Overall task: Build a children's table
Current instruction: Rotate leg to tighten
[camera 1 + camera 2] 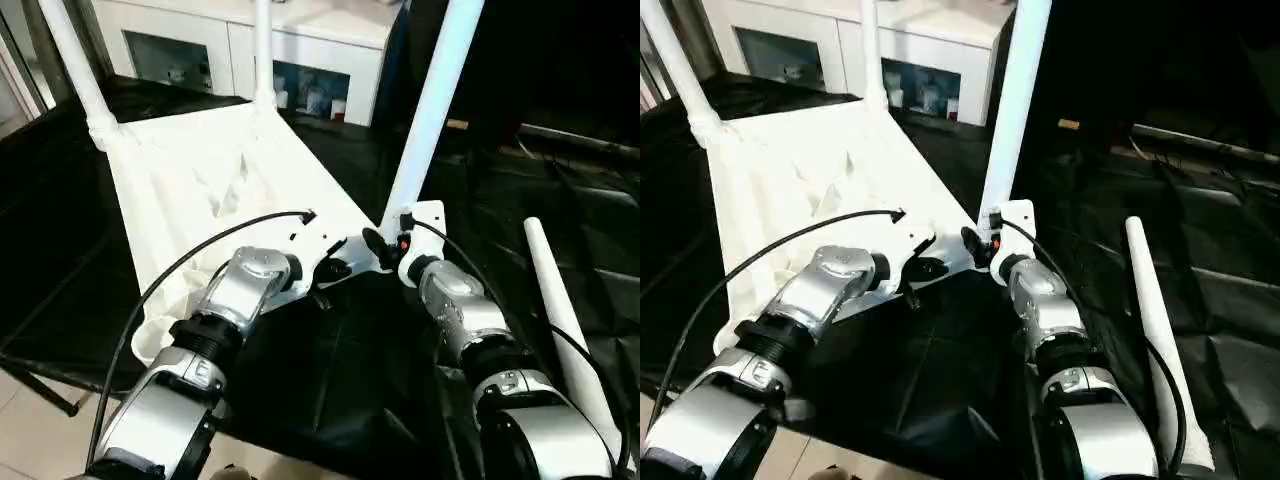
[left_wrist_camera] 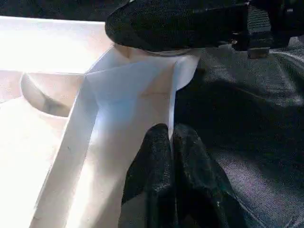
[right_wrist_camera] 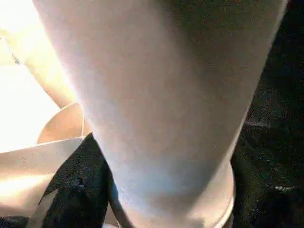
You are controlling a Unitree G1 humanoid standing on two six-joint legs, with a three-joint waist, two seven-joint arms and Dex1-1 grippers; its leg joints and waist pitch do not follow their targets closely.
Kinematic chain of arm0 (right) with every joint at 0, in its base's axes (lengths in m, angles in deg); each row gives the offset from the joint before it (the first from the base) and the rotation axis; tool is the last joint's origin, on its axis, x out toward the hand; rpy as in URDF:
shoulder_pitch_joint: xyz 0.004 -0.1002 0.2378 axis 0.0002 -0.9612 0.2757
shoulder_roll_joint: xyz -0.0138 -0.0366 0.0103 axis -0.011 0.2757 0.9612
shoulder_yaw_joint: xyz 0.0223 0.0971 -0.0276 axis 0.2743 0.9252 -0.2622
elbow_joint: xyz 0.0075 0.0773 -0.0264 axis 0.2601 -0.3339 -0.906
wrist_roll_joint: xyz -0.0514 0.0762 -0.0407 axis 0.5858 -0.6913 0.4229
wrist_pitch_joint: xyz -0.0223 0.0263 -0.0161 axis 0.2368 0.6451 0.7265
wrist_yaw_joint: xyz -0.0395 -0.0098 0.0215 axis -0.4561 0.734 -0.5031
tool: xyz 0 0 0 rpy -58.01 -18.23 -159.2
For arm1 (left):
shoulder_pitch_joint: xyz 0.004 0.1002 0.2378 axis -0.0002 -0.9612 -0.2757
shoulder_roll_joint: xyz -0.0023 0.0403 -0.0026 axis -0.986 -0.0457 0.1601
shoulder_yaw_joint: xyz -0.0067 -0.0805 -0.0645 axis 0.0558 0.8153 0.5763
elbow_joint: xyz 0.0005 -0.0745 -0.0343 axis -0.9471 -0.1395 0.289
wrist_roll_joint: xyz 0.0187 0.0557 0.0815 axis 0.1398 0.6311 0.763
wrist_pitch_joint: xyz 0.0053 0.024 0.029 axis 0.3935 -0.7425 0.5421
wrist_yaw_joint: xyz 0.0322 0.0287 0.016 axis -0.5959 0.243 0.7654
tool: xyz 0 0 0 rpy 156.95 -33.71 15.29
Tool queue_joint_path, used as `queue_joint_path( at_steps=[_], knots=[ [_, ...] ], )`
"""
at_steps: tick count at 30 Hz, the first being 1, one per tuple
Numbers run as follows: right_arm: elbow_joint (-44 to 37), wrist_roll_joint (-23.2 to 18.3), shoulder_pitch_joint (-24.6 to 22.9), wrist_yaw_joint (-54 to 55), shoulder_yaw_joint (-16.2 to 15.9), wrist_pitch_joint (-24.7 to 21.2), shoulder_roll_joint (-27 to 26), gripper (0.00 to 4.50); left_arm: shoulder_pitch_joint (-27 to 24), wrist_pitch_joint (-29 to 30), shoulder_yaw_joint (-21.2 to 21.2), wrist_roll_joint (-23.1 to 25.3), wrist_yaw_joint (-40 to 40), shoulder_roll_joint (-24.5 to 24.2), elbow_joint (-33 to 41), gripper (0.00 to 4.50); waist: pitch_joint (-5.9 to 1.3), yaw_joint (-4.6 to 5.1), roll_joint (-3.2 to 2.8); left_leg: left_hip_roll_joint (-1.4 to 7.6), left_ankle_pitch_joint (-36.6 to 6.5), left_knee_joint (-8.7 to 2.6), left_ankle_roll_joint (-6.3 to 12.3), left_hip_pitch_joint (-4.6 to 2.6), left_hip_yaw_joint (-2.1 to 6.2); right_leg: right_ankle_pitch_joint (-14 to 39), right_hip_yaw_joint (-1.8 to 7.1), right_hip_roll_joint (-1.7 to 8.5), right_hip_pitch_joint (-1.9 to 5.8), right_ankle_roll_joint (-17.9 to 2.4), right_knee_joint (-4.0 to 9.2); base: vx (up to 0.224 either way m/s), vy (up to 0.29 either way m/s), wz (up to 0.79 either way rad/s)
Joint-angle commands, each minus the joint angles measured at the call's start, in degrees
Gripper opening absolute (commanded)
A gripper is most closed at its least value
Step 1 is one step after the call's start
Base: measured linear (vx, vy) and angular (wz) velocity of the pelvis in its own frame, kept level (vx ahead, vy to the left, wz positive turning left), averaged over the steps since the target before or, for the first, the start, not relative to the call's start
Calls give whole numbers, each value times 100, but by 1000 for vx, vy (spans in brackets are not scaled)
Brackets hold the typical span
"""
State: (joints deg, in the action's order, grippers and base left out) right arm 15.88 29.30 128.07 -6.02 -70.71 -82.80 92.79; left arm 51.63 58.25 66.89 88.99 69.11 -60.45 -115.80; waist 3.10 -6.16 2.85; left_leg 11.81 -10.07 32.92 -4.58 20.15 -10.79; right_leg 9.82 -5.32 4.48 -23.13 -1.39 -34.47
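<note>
Your children's table (image 1: pixel 210 180) lay upside down on the black-covered tabletop (image 1: pixel 340 380), ribbed underside up, three legs standing in corner sockets. Near-right leg (image 1: pixel 430 110) stood upright in its socket; your right gripper (image 1: pixel 385 250) had its fingers clamped around that leg's base. Your left gripper (image 1: pixel 325 275) sat at the top's near edge just beside it, fingers (image 2: pixel 166 180) pressed together, gripping its thin rim. Fourth leg (image 1: pixel 565 320) lay loose on the black cover, right of your right arm.
</note>
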Motion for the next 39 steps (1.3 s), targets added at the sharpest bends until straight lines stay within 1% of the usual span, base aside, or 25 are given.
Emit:
queue_joint_path(
  at_steps=[1, 3, 4, 6, 7, 9, 11, 12, 13, 15, 16, 17, 19, 20, 21, 22, 24, 25, 26, 27, 28, 29, 31, 35, 39],
  knots=[
    [17, 75, -60, -582, -294, 48, -258, 353, 105, -261, 192, -146, -298, 134, -76, 0, -382, 19, 53, 150, -952, -344, 222, -4, 47, 1448, 317, 435, 303, -895, 413, 0, 0, 0],
    [-24, 66, -58, -809, -327, 101, -174, 376, 55, -363, 193, -220, -68, 64, -52, 0, -375, 55, 62, 150, -995, -349, 225, 8, 57, 1533, 313, 441, 316, -875, 419, 0, 0, 0],
    [-24, 66, -58, -809, -327, 101, -174, 376, 55, -363, 193, -220, -68, 64, -52, 0, -371, 65, 62, 148, -1020, -349, 232, 0, 56, 1587, 311, 442, 308, -874, 433, 0, 0, 0],
    [-148, -3, -106, -1352, -412, 85, 49, 376, -58, -500, 156, -288, 323, -108, 40, 0, -374, 88, 72, 144, -1012, -340, 287, 18, 56, 1653, 312, 441, 323, -866, 434, 0, 0, 0],
    [-243, -37, -154, -1699, -487, 66, 204, 376, -114, -475, 162, -318, 479, -218, 92, 0, -373, 90, 76, 150, -996, -336, 312, 5, 51, 1644, 312, 440, 310, -881, 441, 0, 0, 0],
    [-243, -37, -154, -1699, -487, 66, 204, 376, -114, -475, 162, -318, 479, -218, 92, 0, -368, 92, 65, 160, -992, -337, 336, 7, 52, 1608, 314, 443, 306, -929, 431, 0, 0, 0],
    [-349, -71, -210, -2058, -553, 53, 389, 376, -181, -477, 165, -361, 704, -365, 166, 0, -365, 88, 69, 161, -1015, -337, 335, -5, 51, 1634, 313, 443, 305, -950, 434, 0, 0, 0],
    [-413, -96, -244, -2302, -584, 47, 524, 376, -238, -480, 160, -407, 928, -492, 243, 0, -366, 78, 77, 166, -1018, -336, 340, -5, 56, 1650, 313, 450, 315, -942, 431, 0, 0, 0],
    [-477, -111, -276, -2598, -592, 37, 678, 376, -320, -538, 141, -483, 1258, -661, 360, 0, -366, 86, 71, 164, -1006, -335, 359, 3, 51, 1633, 316, 445, 307, -954, 425, 0, 0, 0],
    [-563, -139, -322, -3050, -596, 16, 872, 376, -447, -548, 125, -619, 1766, -903, 579, 0, -371, 82, 67, 178, -976, -334, 373, 4, 57, 1544, 316, 453, 313, -1013, 407, 0, 0, 0],
    [-563, -139, -322, -3050, -596, 16, 872, 376, -447, -548, 125, -619, 1766, -903, 579, 0, -365, 88, 74, 184, -997, -338, 381, -7, 54, 1552, 318, 444, 294, -1034, 405, 0, 0, 0],
    [-585, -153, -333, -3172, -593, -7, 911, 376, -491, -554, 124, -674, 1923, -964, 665, 0, -359, 90, 66, 180, -1011, -338, 379, -20, 44, 1571, 321, 437, 278, -1040, 416, 0, 0, 0],
    [-616, -173, -349, -3374, -613, -36, 966, 376, -559, -518, 129, -753, 2146, -1051, 805, 0, -358, 86, 64, 193, -1025, -346, 341, -21, 50, 1595, 324, 449, 283, -1060, 409, 0, 0, 0],
    [-632, -188, -356, -3510, -644, -43, 998, 376, -606, -505, 132, -796, 2266, -1104, 890, 0, -361, 83, 54, 198, -1010, -348, 329, -21, 54, 1546, 324, 451, 288, -1090, 399, 0, 0, 0],
    [-654, -215, -364, -3612, -663, -53, 1013, 376, -639, -493, 133, -822, 2332, -1138, 946, 0, -361, 75, 53, 197, -1005, -345, 333, -32, 46, 1513, 326, 448, 280, -1107, 399, 0, 0, 0],
    [-688, -239, -375, -3685, -684, -70, 1022, 376, -661, -480, 132, -836, 2374, -1162, 979, 0, -362, 70, 54, 196, -982, -344, 333, -22, 45, 1467, 328, 444, 286, -1119, 387, 0, 0, 0],
    [-728, -255, -390, -3765, -723, -104, 1022, 351, -682, -474, 128, -840, 2396, -1178, 998, 0, -361, 63, 55, 198, -964, -347, 330, -23, 45, 1430, 327, 442, 288, -1117, 380, 0, 0, 0],
    [-747, -228, -406, -3832, -767, -117, 1029, 343, -702, -472, 120, -846, 2417, -1194, 1021, 0, -362, 63, 68, 195, -949, -345, 327, -16, 45, 1425, 325, 442, 292, -1109, 376, 0, 0, 0],
    [-757, -206, -417, -3876, -795, -122, 1034, 340, -716, -471, 115, -850, 2430, -1204, 1039, 0, -366, 57, 66, 194, -952, -342, 322, -16, 45, 1444, 326, 449, 295, -1098, 377, 0, 0, 0],
    [-763, -196, -431, -3927, -817, -134, 1035, 317, -726, -464, 112, -849, 2434, -1210, 1047, 0, -363, 57, 68, 191, -939, -343, 314, -19, 45, 1478, 326, 450, 294, -1085, 384, 0, 0, 0],
    [-770, -188, -442, -3966, -821, -143, 1034, 317, -734, -458, 114, -846, 2442, -1213, 1056, 0, -366, 56, 68, 193, -927, -342, 313, -18, 45, 1472, 328, 452, 294, -1085, 381, 0, 0, 0],
    [-778, -178, -454, -3986, -820, -145, 1031, 301, -746, -447, 117, -834, 2454, -1216, 1074, 0, -363, 55, 81, 192, -924, -341, 316, -15, 42, 1487, 329, 449, 292, -1071, 383, 0, 0, 0],
    [-789, -174, -464, -4033, -827, -162, 1036, 288, -759, -424, 131, -825, 2474, -1222, 1100, 0, -363, 49, 75, 190, -913, -343, 310, -15, 46, 1514, 327, 449, 293, -1055, 382, 0, 0, 0],
    [-803, -130, -520, -4018, -904, -178, 1065, 271, -772, -413, 117, -782, 2434, -1244, 1097, 0, -358, 41, 66, 190, -944, -345, 297, -25, 44, 1578, 328, 443, 281, -1022, 396, 0, 0, 0],
    [-661, -31, -551, -3510, -831, -193, 968, 267, -670, -329, 159, -638, 1981, -1102, 905, 0, -356, 42, 72, 186, -972, -349, 257, -23, 48, 1650, 328, 448, 283, -994, 402, 0, 0, 0]
  ],
)
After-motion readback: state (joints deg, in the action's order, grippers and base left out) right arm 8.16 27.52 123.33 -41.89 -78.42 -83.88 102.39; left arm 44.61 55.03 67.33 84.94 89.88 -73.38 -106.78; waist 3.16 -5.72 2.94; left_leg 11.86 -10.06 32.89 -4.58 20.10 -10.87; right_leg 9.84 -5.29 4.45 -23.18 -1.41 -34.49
